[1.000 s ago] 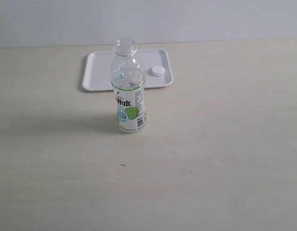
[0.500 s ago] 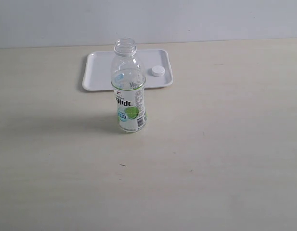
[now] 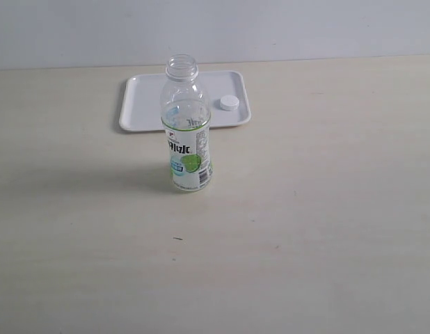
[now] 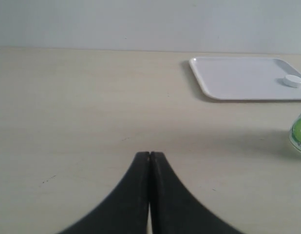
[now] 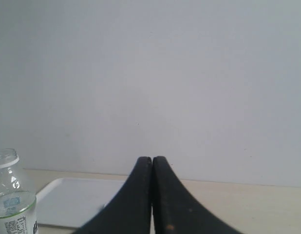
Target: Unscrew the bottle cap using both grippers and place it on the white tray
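The left hand, a pair of black curved fingers, is pressed together on nothing. It hangs low over the pale beige bench, well apart from the task's things, and I judge it parked because nothing needs steadying now. Further right, the flat rectangular white plastic tray lies at the bench's far side. Just in front of it the small clear plastic bottle with a white-green lime label stands upright, its neck open. The small round white plastic cap rests flat on the tray near its right rim, where the task wants it, so the work looks done. The right hand, also black, is likewise closed and empty, raised near the bottle and facing the wall.
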`<state>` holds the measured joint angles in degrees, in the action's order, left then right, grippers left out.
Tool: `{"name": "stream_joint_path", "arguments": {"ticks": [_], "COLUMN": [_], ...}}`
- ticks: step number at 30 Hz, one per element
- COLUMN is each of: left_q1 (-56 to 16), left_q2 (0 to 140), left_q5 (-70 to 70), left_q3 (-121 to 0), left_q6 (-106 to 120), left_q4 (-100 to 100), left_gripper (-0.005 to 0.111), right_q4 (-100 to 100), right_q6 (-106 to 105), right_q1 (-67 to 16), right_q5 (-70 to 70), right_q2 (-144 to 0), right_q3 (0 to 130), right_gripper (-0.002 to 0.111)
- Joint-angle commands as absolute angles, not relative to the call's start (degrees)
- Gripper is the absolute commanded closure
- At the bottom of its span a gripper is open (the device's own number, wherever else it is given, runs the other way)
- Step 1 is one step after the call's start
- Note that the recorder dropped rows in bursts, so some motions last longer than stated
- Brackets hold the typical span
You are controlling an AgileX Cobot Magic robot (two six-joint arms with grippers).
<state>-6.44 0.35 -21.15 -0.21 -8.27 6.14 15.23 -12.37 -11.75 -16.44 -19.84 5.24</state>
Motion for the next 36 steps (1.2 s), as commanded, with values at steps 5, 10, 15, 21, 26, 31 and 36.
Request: {"name": "stream_joint_path", "arguments": {"ticks": [5, 10, 15, 21, 26, 31, 36], "left_q1": [-6.3, -6.3, -6.3, -6.3, -6.3, -6.3, -6.3], "left_q2": [0.0, 0.0, 0.0, 0.0, 0.0, 0.0, 0.0], "left_q5": [-20.5, -20.5, -20.5, -20.5, -20.5, -20.5, -20.5], "left_q3": [0.0, 0.0, 0.0, 0.0, 0.0, 0.0, 0.0], "left_q6": [-8.1, -8.1, -8.1, -8.1, -8.1, -8.1, -8.1], "left_q4": [5.7, 5.7, 5.7, 5.7, 5.7, 5.7, 5.7], "left_gripper": [0.107, 0.107, 0.107, 0.107, 0.107, 0.107, 0.107], "right_q4": [15.0, 15.0, 14.4, 14.0, 13.7, -3.9, -4.5], "right_q6": [-12.8, -15.4, -15.4, -15.4, -15.4, -4.6, 0.0], "right_q1": [-10.6, -3.9, 3.9, 5.3, 5.3, 5.5, 5.5], "right_q5": [-15.6, -4.0, 6.7, 7.1, 8.8, 14.8, 15.6], "right_q2": [-18.3, -11.1, -2.8, 0.0, 0.0, 0.0, 0.0], "right_q3": [4.9, 4.9, 4.9, 4.9, 4.9, 4.9, 4.9], "right_gripper": [0.108, 0.108, 0.108, 0.108, 0.108, 0.108, 0.108]}}
